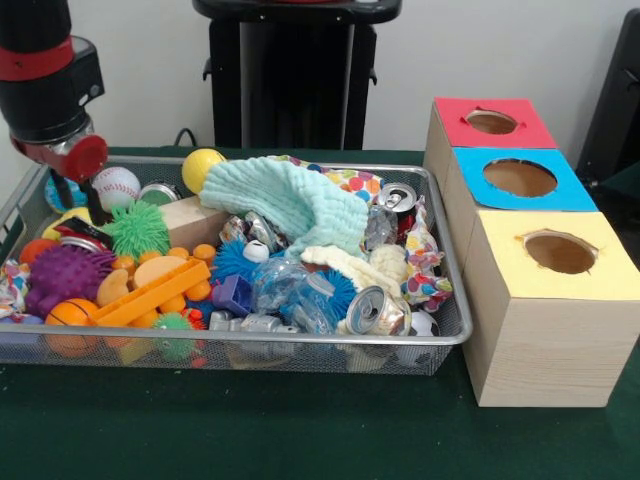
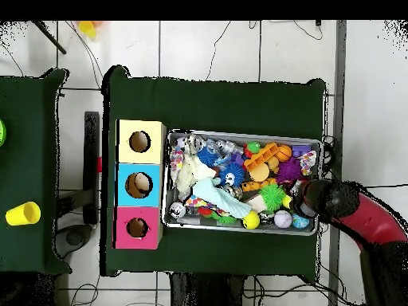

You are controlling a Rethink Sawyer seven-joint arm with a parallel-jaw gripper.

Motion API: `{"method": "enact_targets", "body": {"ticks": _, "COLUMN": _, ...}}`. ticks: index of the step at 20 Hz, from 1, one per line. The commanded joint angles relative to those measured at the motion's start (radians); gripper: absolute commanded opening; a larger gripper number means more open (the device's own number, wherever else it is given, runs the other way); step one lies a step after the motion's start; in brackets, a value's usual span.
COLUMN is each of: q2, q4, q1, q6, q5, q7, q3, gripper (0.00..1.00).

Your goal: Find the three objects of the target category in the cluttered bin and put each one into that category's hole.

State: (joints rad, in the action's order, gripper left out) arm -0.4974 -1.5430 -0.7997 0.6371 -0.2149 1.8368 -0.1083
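Note:
The wire mesh bin (image 1: 250,341) is full of mixed clutter; it also shows in the overhead view (image 2: 315,143). My gripper (image 1: 78,200) hangs low over the bin's far left corner, under the red and black arm (image 1: 45,90). In the overhead view the gripper (image 2: 303,201) is at the bin's right end. A pale yellow soft thing (image 1: 62,218) lies right under it, partly hidden. No striped tiger toy shows. The red-topped box's round hole (image 1: 491,122) stands beyond the bin's right end and is open; the overhead view shows the hole (image 2: 137,228) too.
In the bin lie a mint cloth (image 1: 290,200), a cream cloth (image 1: 345,265), a green spiky ball (image 1: 140,230), a purple spiky ball (image 1: 65,280), a baseball (image 1: 116,185), a yellow ball (image 1: 200,166) and cans (image 1: 375,310). Blue-topped (image 1: 520,178) and yellow-topped (image 1: 560,253) boxes adjoin the red one.

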Motion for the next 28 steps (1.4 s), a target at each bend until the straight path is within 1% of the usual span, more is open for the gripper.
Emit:
{"method": "enact_targets", "body": {"ticks": 1, "q2": 0.113, "q4": 0.131, "q1": -0.054, "q6": 0.081, "q5": -0.094, "q7": -0.270, "q3": -0.152, "gripper": 1.00}}
{"method": "enact_targets", "body": {"ticks": 11, "q2": 0.143, "q4": 0.195, "q1": -0.098, "q6": 0.134, "q5": -0.144, "q7": -0.297, "q3": -0.199, "gripper": 1.00}}
{"method": "enact_targets", "body": {"ticks": 19, "q2": 0.163, "q4": 0.258, "q1": -0.118, "q6": 0.190, "q5": -0.182, "q7": -0.321, "q3": -0.228, "gripper": 1.00}}
{"method": "enact_targets", "body": {"ticks": 25, "q2": 0.252, "q4": 0.286, "q1": -0.119, "q6": 0.114, "q5": -0.202, "q7": -0.265, "q3": -0.249, "gripper": 1.00}}
{"method": "enact_targets", "body": {"ticks": 28, "q2": 0.283, "q4": 0.273, "q1": -0.104, "q6": 0.056, "q5": -0.205, "q7": -0.201, "q3": -0.243, "gripper": 1.00}}
